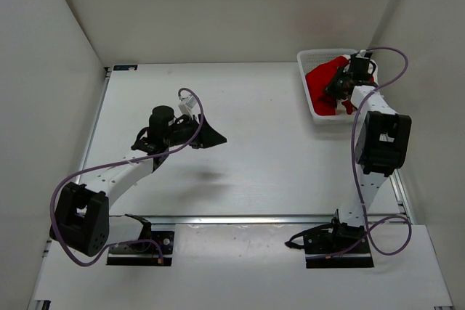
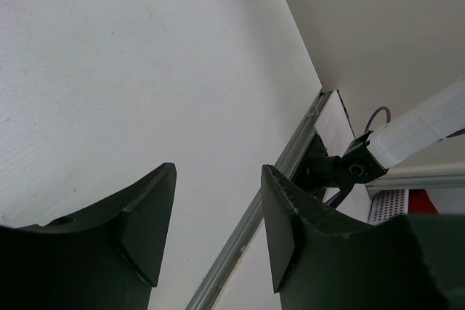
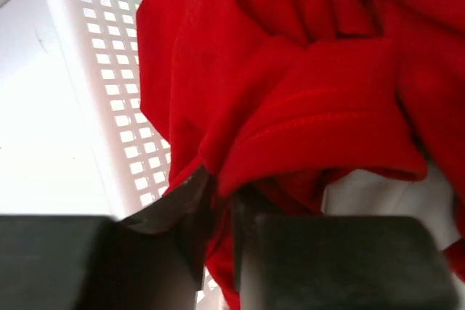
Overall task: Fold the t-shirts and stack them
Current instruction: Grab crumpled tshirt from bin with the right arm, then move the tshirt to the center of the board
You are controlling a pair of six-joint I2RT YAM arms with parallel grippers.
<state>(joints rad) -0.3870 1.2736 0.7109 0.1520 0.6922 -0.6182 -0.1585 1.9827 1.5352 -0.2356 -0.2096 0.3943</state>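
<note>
Right claw (image 3: pixel 221 212) pinches crumpled soft red shirt (image 3: pixel 312 99) inside mesh basket (image 3: pixel 116 99).

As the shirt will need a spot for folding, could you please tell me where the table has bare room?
The table is bare between the left gripper and the right arm, and along the far wall. Crowded: the far right corner, where the basket holds the red t-shirt and the right gripper.
</note>
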